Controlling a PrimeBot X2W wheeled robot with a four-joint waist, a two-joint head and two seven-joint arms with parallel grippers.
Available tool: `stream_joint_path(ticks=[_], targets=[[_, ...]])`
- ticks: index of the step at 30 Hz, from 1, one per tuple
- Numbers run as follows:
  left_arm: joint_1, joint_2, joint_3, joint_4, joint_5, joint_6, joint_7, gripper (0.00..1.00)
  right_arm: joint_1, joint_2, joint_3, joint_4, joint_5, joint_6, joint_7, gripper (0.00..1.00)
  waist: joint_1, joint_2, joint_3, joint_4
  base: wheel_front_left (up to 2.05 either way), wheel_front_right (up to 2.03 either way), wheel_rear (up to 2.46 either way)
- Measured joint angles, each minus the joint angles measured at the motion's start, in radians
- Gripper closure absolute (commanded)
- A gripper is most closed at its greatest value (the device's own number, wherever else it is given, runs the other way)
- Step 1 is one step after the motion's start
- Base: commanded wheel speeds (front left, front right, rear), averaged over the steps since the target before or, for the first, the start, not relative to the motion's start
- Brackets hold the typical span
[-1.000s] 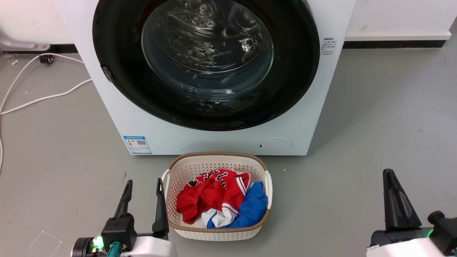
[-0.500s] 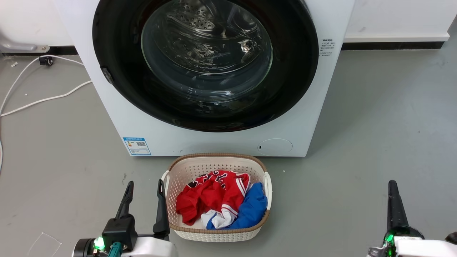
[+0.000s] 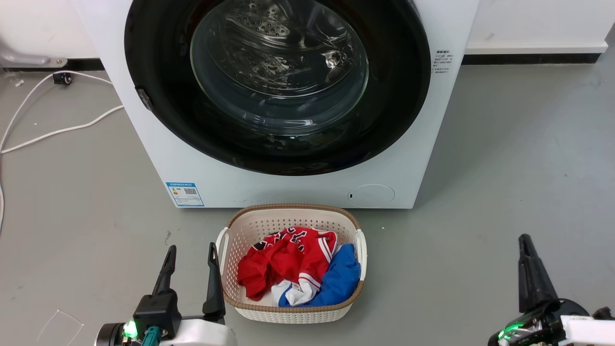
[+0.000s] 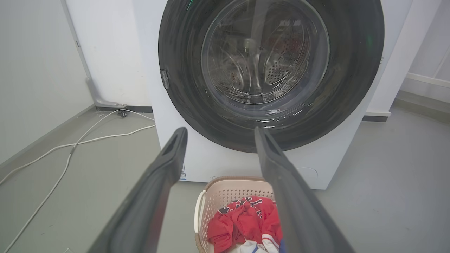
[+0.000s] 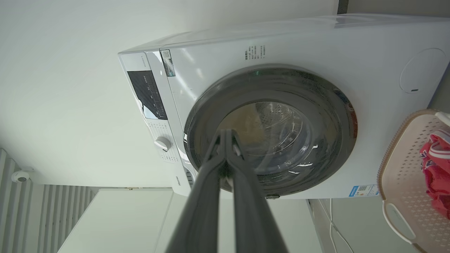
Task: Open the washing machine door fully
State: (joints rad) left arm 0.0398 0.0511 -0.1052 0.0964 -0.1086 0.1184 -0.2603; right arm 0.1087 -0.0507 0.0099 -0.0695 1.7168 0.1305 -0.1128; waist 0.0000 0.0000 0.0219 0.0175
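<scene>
Glossy black-rimmed washing machine door (image 3: 277,86) sits closed, flush on white washing machine (image 3: 298,185)

Washing machine (image 3: 288,187) set on floor (image 3: 504,168), wall (image 3: 528,19) seen behind. Washing machine door (image 3: 278,81) seated shut in machine front, nearly full width taken up. Label sticker (image 3: 185,194) placed low on front at left, round cap (image 3: 371,195) low at right. Basket (image 3: 293,312) set on floor just before machine, below door. Clothes (image 3: 288,259) heaped in basket. Cable (image 3: 62,129) laid on floor left of machine. Left pincer (image 3: 191,247) held just beside basket's left wall. Right pincer (image 3: 524,240) held well apart at basket's right, over floor.
</scene>
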Motion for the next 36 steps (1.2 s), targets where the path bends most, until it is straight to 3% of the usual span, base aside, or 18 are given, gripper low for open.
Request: stream_joint_path(ticks=[5, 18, 27, 36], targets=[[0.000, 0.000, 0.004, -0.002, 0.000, -0.001, 0.000, 0.00, 0.015, 0.000, -0.020, -0.009, 0.021, 0.000, 0.085, 1.00, 0.0000, 0.0000, 0.008, -0.003, 0.00, 0.00, 0.00], [-0.029, 0.000, 0.005, -0.012, 0.008, -0.005, 0.000, 0.00, -0.040, 0.000, -0.048, 0.011, 0.002, 0.000, 0.109, 1.00, 0.0000, 0.0000, 0.059, -0.002, 0.00, 0.00, 0.00], [-0.099, 0.000, 0.005, -0.040, 0.031, -0.021, 0.000, 0.00, -0.273, -0.007, -0.120, 0.079, -0.051, 0.000, 0.153, 1.00, 0.0000, 0.0000, 0.149, 0.005, 0.00, 0.00, 0.00], [-0.200, 0.000, -0.003, -0.063, 0.037, -0.036, -0.003, 0.00, -0.586, -0.062, -0.152, 0.185, -0.097, 0.000, 0.193, 1.00, 0.0001, 0.0000, 0.291, 0.022, 0.00, 0.00, 0.00]])
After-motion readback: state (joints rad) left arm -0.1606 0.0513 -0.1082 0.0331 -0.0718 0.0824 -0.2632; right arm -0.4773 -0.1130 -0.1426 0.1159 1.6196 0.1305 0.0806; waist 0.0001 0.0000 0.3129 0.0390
